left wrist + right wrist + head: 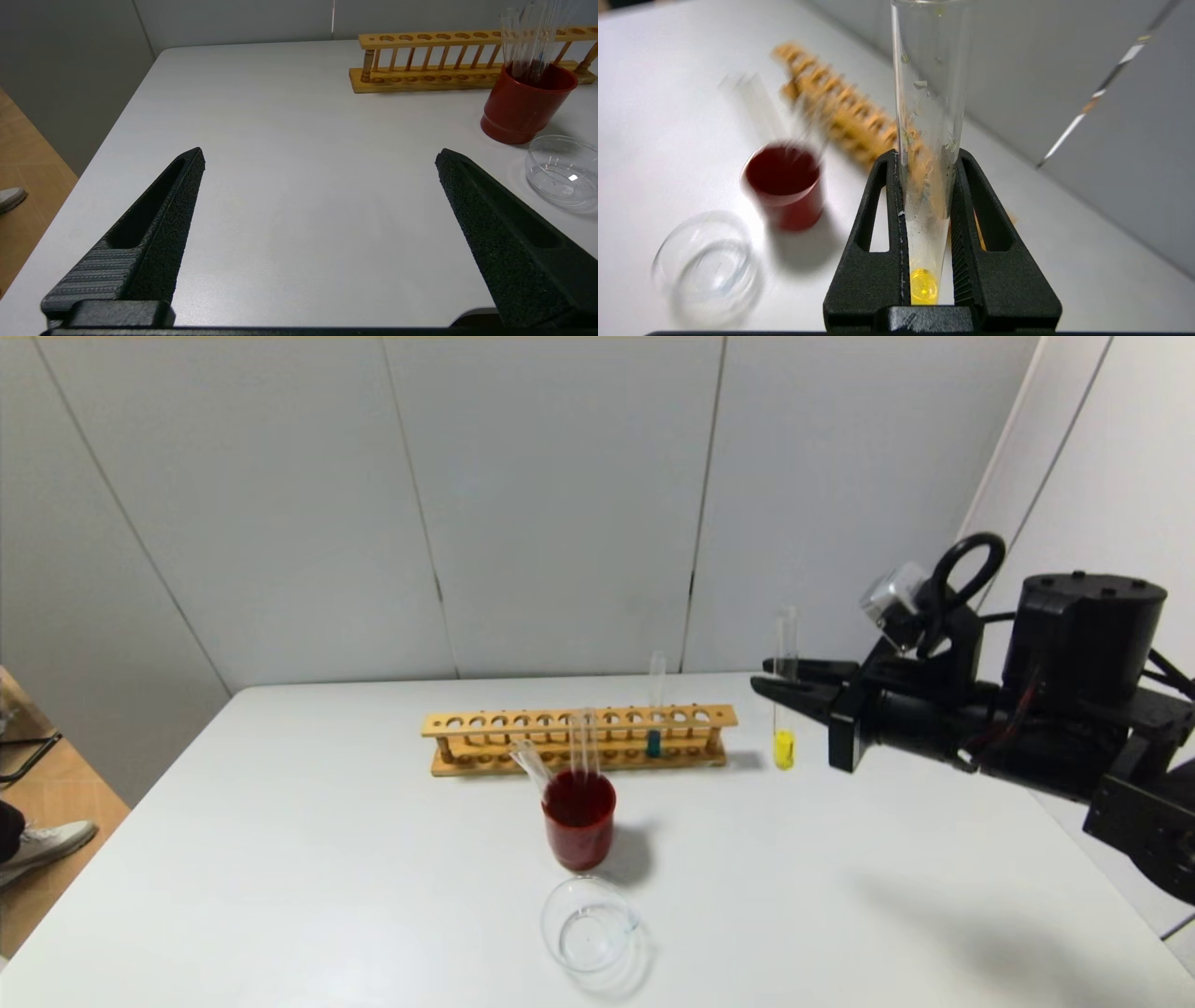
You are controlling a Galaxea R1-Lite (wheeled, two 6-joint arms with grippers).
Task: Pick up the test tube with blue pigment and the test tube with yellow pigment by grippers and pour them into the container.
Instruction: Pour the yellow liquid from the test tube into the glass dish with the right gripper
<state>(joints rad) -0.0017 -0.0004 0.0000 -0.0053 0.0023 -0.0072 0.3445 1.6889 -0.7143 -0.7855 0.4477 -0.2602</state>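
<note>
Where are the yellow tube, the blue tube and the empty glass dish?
Test tube with yellow pigment [784, 749]: head view, on its yellow bottom.
Test tube with blue pigment [653, 743]: head view, on its blue bottom.
Container [591, 928]: head view, on its floor.

A broad white table [327, 821] carries a long wooden test-tube rack [579, 739] toward its far side. Just in front of the rack stands a red cup of clear glass tubes [579, 831], and nearest me, just beside it, a low clear glass container [591, 926].
</note>
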